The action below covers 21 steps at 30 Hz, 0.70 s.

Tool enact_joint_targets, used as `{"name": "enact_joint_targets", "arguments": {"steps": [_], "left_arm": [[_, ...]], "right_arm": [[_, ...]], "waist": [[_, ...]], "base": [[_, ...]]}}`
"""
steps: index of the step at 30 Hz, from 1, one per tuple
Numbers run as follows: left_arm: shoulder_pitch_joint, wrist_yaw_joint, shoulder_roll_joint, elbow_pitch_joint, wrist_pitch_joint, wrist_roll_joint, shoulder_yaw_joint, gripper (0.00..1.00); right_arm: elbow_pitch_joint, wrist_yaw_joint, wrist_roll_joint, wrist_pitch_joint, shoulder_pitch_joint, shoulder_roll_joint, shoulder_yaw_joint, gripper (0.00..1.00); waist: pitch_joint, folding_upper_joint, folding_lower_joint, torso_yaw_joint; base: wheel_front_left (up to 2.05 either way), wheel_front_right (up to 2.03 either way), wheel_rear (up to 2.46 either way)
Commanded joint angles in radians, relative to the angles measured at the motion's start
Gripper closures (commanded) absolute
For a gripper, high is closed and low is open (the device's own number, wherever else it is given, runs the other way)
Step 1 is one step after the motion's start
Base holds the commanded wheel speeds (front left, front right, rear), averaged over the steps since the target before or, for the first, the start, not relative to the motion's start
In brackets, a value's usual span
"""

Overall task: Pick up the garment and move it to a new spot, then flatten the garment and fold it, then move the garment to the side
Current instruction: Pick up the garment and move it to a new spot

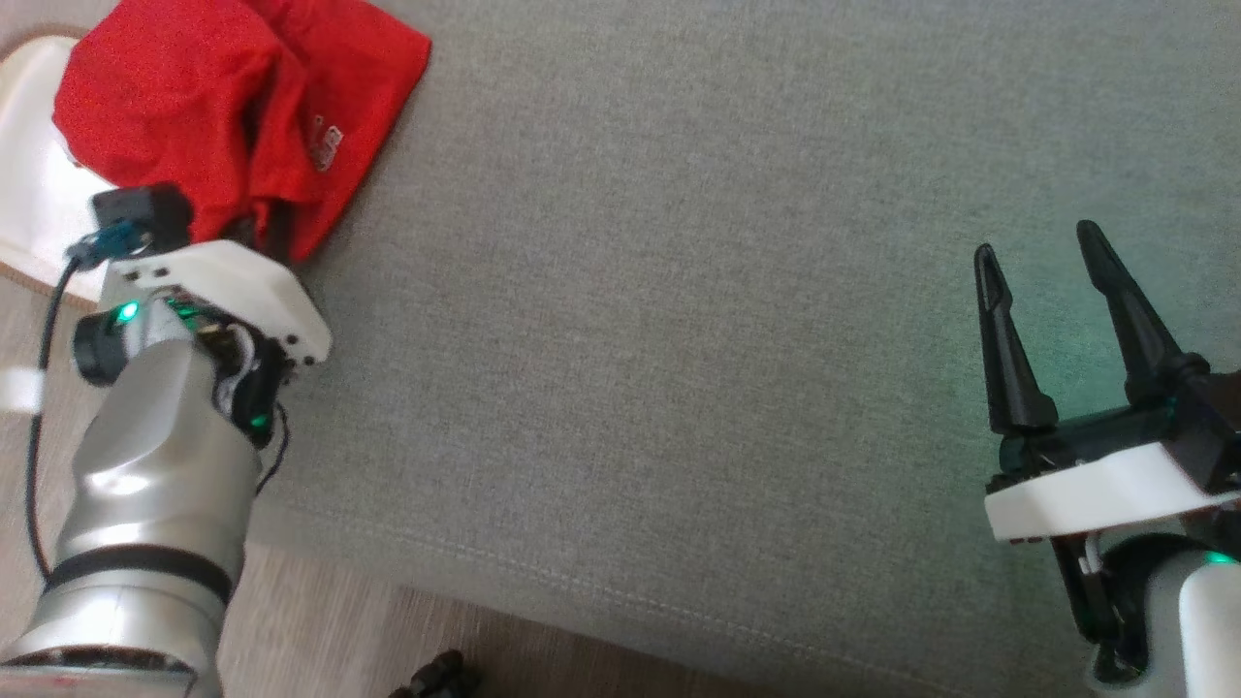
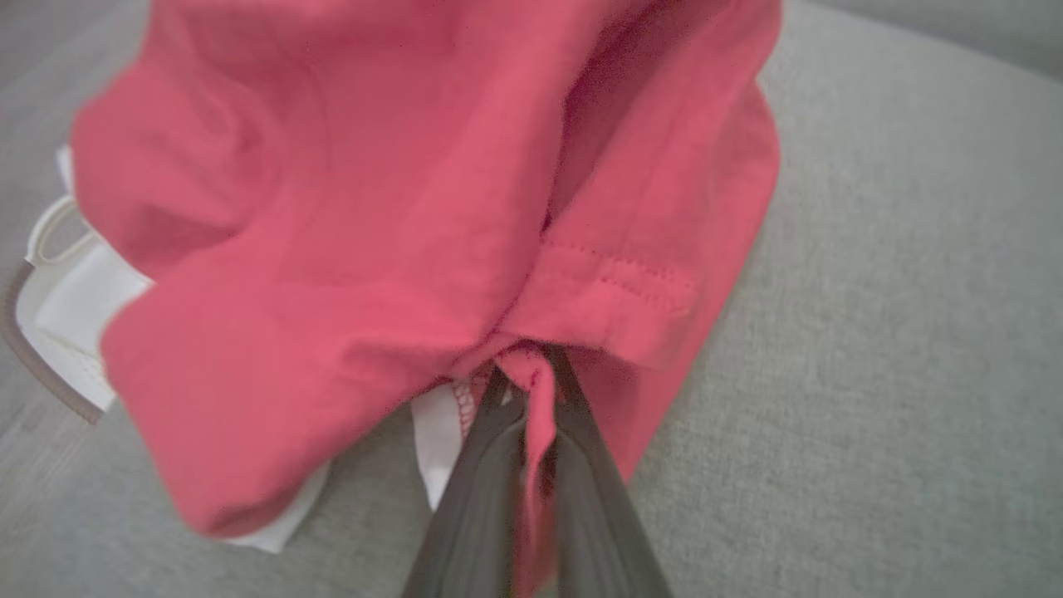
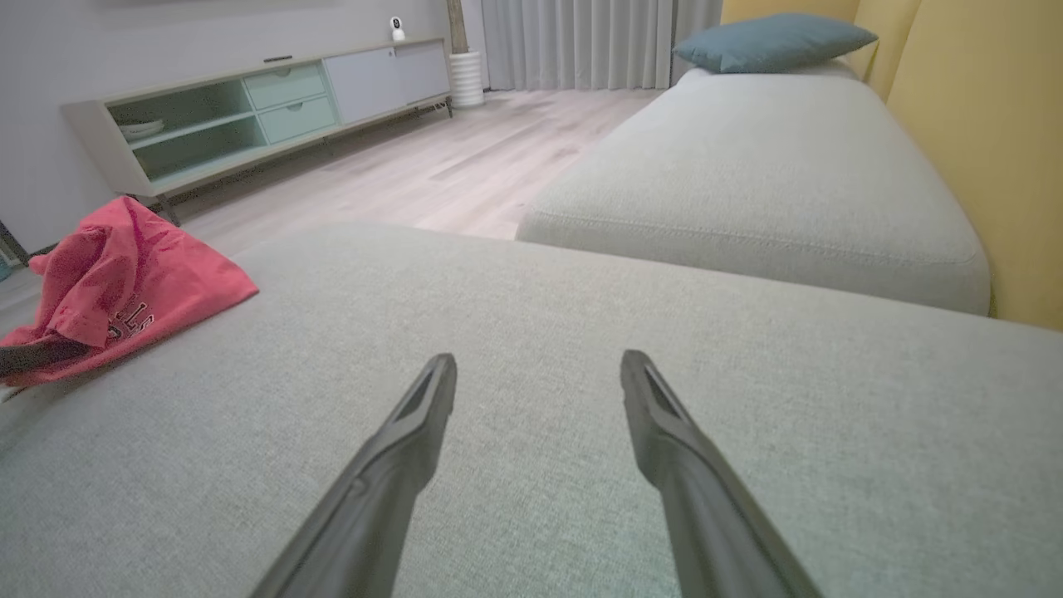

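Left gripper point(image 2: 527, 374) pinches a fold of the red garment point(image 1: 242, 107) at the far left corner of a grey sofa seat point(image 1: 679, 339)

The crumpled garment lies partly over a white object point(image 1: 34, 145) at the seat's edge; the right gripper point(image 1: 1037, 239), fingers spread wide, hangs well apart from it above bare upholstery; wooden floor point(image 1: 388, 620) shows beside the seat.

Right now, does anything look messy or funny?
Yes. The shirt is crumpled in a heap at the cushion's edge, not spread flat, and it partly drapes over a white thing. The left gripper is shut on a fold near its hem.
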Motion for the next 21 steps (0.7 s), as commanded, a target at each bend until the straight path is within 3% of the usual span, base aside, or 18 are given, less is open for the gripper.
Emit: {"name": "enact_joint_targets", "arguments": {"steps": [1, 4, 8, 15, 21], "left_arm": [[0.000, 0.005, 0.076, -0.020, -0.076, -0.003, 0.032, 1.00], [0.012, 0.013, 0.084, -0.033, -0.110, 0.002, 0.036, 1.00], [0.064, 0.056, 0.100, -0.123, -0.130, 0.024, 0.052, 1.00], [0.280, 0.138, 0.116, -0.498, -0.131, 0.098, 0.093, 1.00], [0.469, 0.183, 0.106, -0.797, -0.106, 0.152, 0.040, 1.00]], "right_arm": [[-0.026, -0.001, 0.008, -0.022, -0.022, 0.009, 0.023, 0.00], [-0.017, -0.001, 0.014, -0.036, -0.017, 0.011, 0.020, 0.00], [0.002, -0.001, 0.029, -0.063, -0.001, 0.015, 0.015, 0.00], [0.037, -0.001, 0.063, -0.105, 0.047, 0.019, 0.000, 0.00], [0.045, -0.001, 0.114, -0.128, 0.087, 0.020, -0.011, 0.00]], "waist": [[-0.045, 0.0000, -0.0001, -0.002], [-0.081, 0.0000, -0.0001, -0.003], [-0.161, 0.0000, -0.0001, -0.009], [-0.284, 0.0000, -0.0001, -0.044], [-0.332, 0.0000, -0.0001, -0.113]], "base": [[0.00, 0.00, 0.00], [0.00, 0.00, 0.00], [0.00, 0.00, 0.00], [0.00, 0.00, 0.00], [0.00, 0.00, 0.00]]}}
